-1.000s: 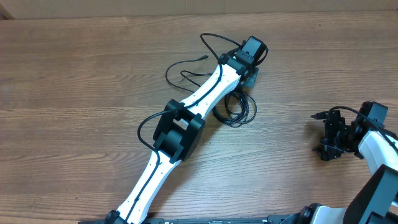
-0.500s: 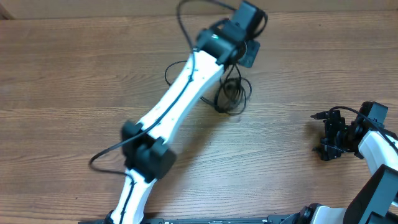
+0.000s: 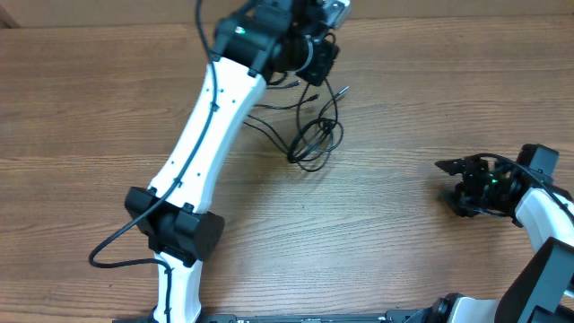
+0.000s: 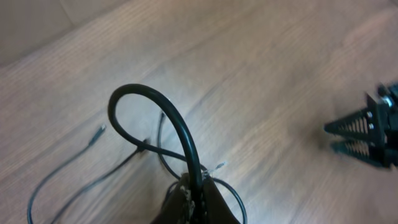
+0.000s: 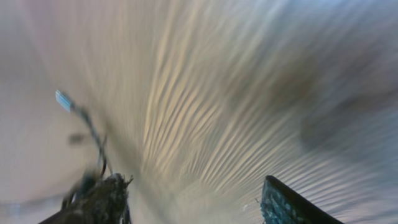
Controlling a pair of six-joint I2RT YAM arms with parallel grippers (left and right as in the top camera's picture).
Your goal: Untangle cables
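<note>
Black cables (image 3: 311, 142) tight in left end effector (image 3: 321, 65), well apart from part-open right end effector (image 3: 454, 186).

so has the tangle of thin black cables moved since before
Yes. The tangle of thin black cables has shifted left across the wooden table and been drawn up toward its far edge, pulled by the shut left gripper.

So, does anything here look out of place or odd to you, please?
Only the cables: they trail from the left gripper, whose jaws are shut on them, into a clump of crossing loops on the table. Nothing looks damaged or spilled.
</note>
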